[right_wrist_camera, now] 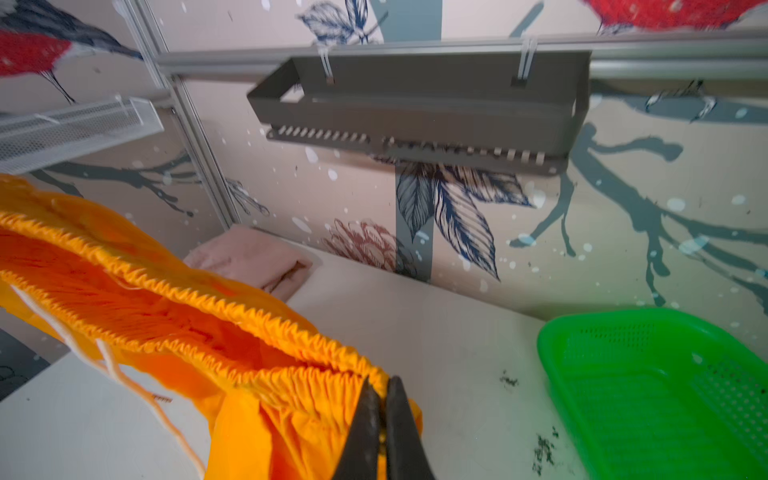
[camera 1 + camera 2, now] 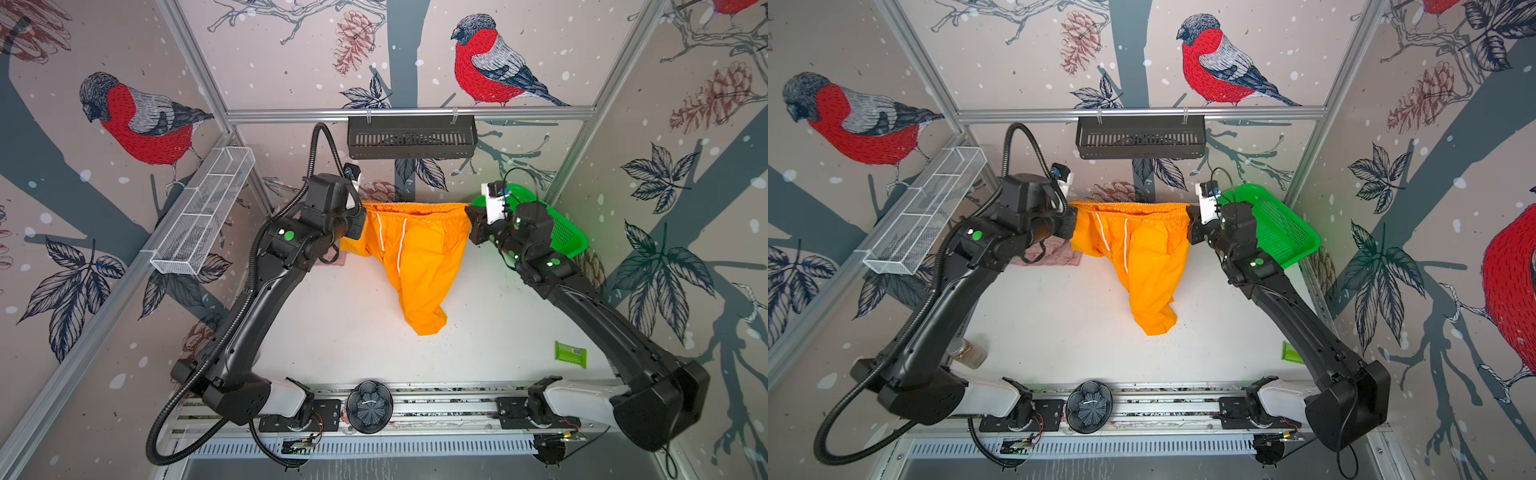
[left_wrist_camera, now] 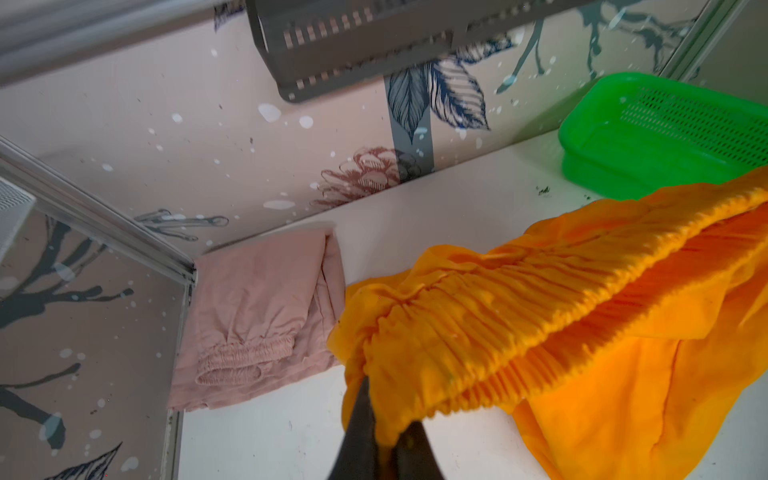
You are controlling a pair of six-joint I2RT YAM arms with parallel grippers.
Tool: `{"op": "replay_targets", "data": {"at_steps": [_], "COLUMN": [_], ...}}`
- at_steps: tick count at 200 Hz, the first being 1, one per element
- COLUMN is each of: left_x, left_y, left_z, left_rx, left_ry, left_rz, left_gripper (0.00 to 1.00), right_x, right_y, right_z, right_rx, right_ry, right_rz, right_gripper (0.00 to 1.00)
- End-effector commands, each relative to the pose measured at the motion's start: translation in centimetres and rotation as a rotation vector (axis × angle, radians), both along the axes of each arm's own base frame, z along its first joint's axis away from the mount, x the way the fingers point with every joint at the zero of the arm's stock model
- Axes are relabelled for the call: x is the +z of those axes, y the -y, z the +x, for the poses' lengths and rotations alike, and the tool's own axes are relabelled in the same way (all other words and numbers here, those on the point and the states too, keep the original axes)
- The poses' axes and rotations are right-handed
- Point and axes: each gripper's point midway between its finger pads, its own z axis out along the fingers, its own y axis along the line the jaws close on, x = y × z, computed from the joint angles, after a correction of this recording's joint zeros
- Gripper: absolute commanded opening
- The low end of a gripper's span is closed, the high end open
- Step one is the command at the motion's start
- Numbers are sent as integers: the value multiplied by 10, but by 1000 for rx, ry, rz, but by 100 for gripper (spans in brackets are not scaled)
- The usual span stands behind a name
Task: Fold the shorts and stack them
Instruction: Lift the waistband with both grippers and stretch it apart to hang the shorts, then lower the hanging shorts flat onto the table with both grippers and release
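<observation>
In both top views: orange shorts [image 2: 409, 257] hang by the waistband, stretched between left gripper [image 2: 360, 216] and right gripper [image 2: 470, 214], legs drooping toward the table [image 2: 332, 340].
Left wrist: jaws clenched on one waistband end; pink shorts [image 3: 253, 316] lie folded (back corner).
Right wrist: jaws clamped on the other end; green basket [image 1: 648, 386] nearby.

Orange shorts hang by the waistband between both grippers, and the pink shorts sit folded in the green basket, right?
One slip: the left wrist view shows the pink shorts folded on the table, not in the green basket. The rest is right.
</observation>
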Motion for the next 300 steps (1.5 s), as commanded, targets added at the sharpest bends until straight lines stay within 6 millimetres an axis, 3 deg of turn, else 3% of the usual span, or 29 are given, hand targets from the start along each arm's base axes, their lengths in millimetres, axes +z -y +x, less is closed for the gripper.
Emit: {"op": "replay_targets", "data": {"at_steps": [1,21,43,53,64,120,146,158,176,214,259,290,300], "left_x": [37,67,94,102,108,103,109,103,82,24,-63,-124,-144], "left_y": [6,12,0,-6,-11,-39,-50,-45,-43,-36,-14,-8,-10], "left_z": [-25,-55,-80,-89,-96,-101,-98,-87,-56,31,136,197,214], "left_rx": [-121,-233,-240,-233,-225,-74,8,15,83,217,247,259,280], "left_ry": [76,126,168,173,170,115,122,105,69,30,26,-28,-41], "left_rz": [-30,-96,-119,-124,-127,-126,-150,-140,-72,73,124,119,131], "left_gripper": [0,0,0,0,0,0,0,0,0,0,0,0,0], "right_x": [30,73,118,129,151,184,189,180,160,101,-17,-100,-118], "right_y": [-14,-13,-6,-6,-3,6,16,19,24,18,1,-6,-8], "right_z": [-11,-24,-49,-56,-80,-138,-144,-132,-102,-32,60,115,129], "right_rx": [124,156,180,198,231,316,269,220,124,4,-40,-40,-44], "right_ry": [12,71,144,157,202,220,223,203,162,104,-7,-109,-126], "right_rz": [17,20,33,45,65,97,119,106,73,-18,-84,-85,-71], "right_gripper": [1,1,1,1,0,0,0,0,0,0,0,0,0]}}
